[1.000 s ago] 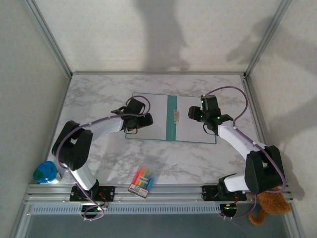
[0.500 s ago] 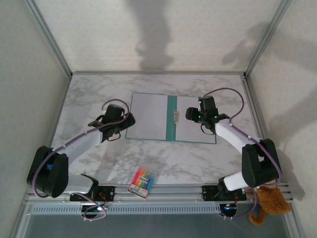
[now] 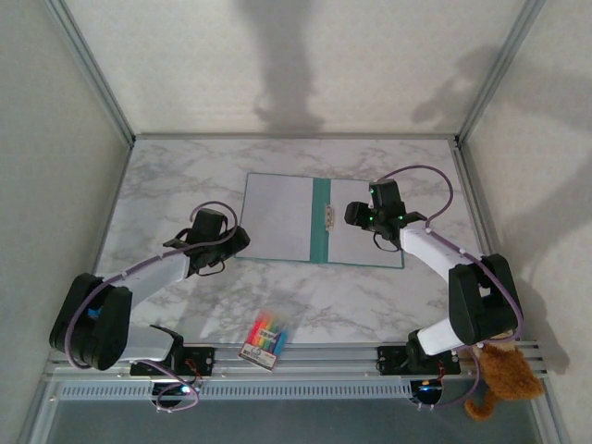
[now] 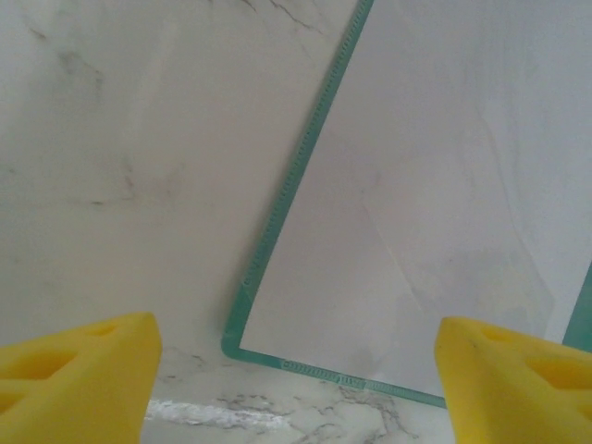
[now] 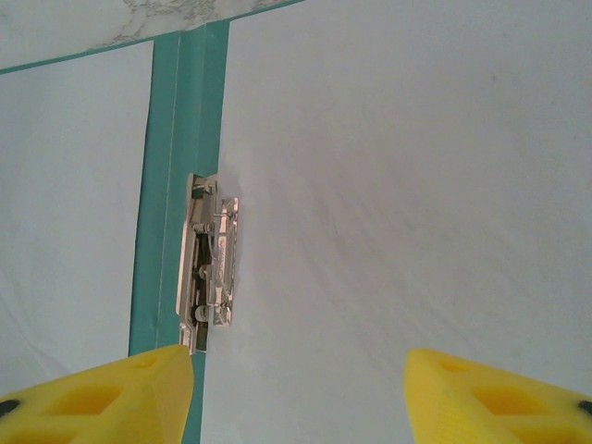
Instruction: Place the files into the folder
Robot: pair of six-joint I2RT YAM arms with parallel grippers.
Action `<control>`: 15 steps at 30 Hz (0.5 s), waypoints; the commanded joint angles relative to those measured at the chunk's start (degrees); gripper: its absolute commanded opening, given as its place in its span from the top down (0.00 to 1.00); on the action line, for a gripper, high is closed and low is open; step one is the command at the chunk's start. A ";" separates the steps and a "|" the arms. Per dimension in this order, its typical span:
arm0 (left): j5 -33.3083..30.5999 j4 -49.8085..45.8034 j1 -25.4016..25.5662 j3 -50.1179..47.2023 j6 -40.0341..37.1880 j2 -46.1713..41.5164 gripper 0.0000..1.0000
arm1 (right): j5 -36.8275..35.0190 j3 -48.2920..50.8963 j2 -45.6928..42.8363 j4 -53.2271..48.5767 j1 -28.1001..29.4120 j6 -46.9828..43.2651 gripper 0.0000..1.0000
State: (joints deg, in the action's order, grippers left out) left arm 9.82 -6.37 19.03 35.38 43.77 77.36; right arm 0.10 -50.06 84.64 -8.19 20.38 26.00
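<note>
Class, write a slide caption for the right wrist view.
Open right gripper above white files, beside the metal clip on the folder.

Top cam sits high behind the arm bases looking down on the whole table (image 3: 166, 185), both wrist cams look down close-up, left at the near-left corner of the folder (image 3: 321, 222), right at its clip (image 5: 211, 264), so all three share the folder.

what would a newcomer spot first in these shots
The open teal folder at mid-table, white files lying on both covers, a metal clip by its spine. The left end effector hangs open near the folder's near-left corner; the right end effector hangs open over the right sheet beside the clip.
</note>
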 commanded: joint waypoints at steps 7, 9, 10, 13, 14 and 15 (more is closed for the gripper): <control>3.06 2.83 -0.87 -1.98 1.15 1.81 0.32 | 0.58 -1.44 1.35 0.23 -0.13 0.64 0.38; 3.66 3.04 -0.98 -2.37 1.56 2.11 0.33 | 0.47 -1.44 1.27 0.20 -0.16 0.57 0.38; 3.78 2.81 -0.92 -2.37 1.73 2.32 0.33 | 0.47 -1.45 1.26 0.14 -0.17 0.56 0.38; 5.26 2.38 -1.17 -2.31 1.80 3.45 0.35 | 0.67 -1.49 1.32 0.13 -0.16 0.74 0.38; 5.63 2.79 -1.16 -2.52 1.83 3.74 0.35 | 0.76 -1.53 1.40 0.11 -0.17 0.77 0.38; 5.81 3.15 -1.26 -2.84 1.99 3.84 0.36 | 0.92 -1.53 1.49 0.13 -0.12 0.87 0.38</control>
State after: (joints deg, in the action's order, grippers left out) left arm 13.89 -4.08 18.50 33.50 44.91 80.40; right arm 0.27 -50.13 85.52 -8.16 20.38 26.28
